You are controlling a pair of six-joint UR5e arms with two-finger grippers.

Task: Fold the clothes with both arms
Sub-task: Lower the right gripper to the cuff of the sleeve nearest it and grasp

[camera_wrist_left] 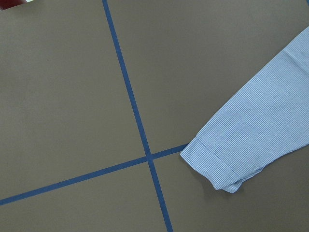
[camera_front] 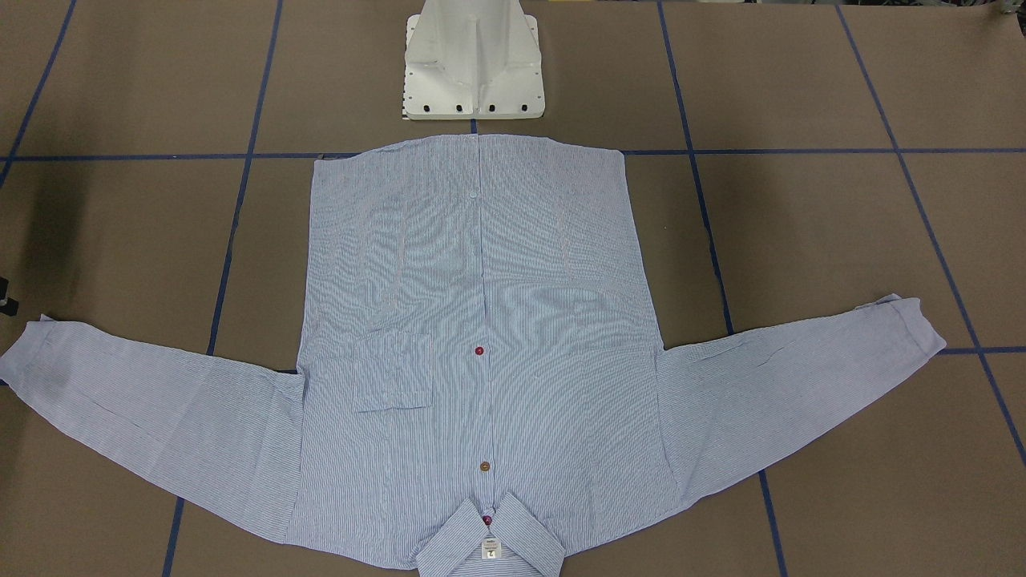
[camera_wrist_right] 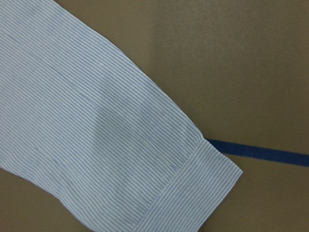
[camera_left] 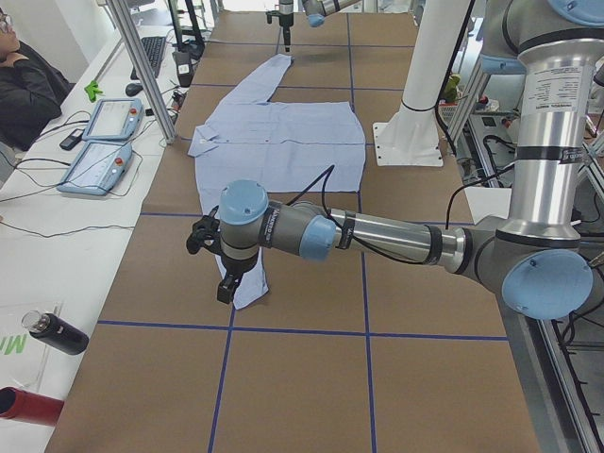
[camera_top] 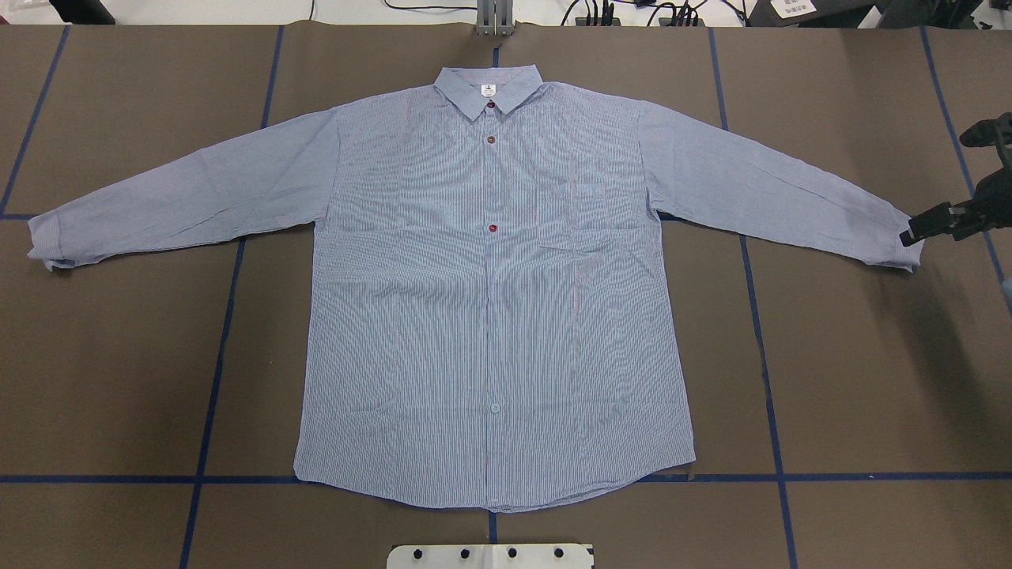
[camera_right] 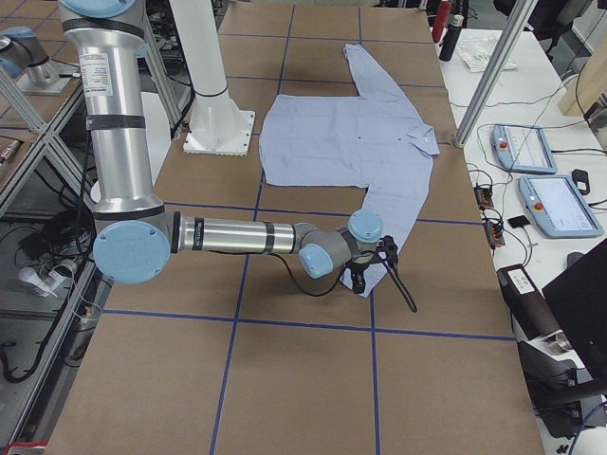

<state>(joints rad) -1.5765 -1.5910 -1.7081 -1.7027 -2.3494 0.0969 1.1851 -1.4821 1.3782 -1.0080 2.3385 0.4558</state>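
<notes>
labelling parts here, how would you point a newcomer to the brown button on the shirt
The striped shirt lies spread flat on the brown table, its collar pointing away from the white pedestal. Down the front from the collar, the brown button is second, between two red buttons; it is the only brown one.

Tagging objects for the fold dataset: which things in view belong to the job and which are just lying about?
Job:
shirt
left end effector
right end effector

Lying about:
pedestal
pendants
black bottle
keyboard
</notes>
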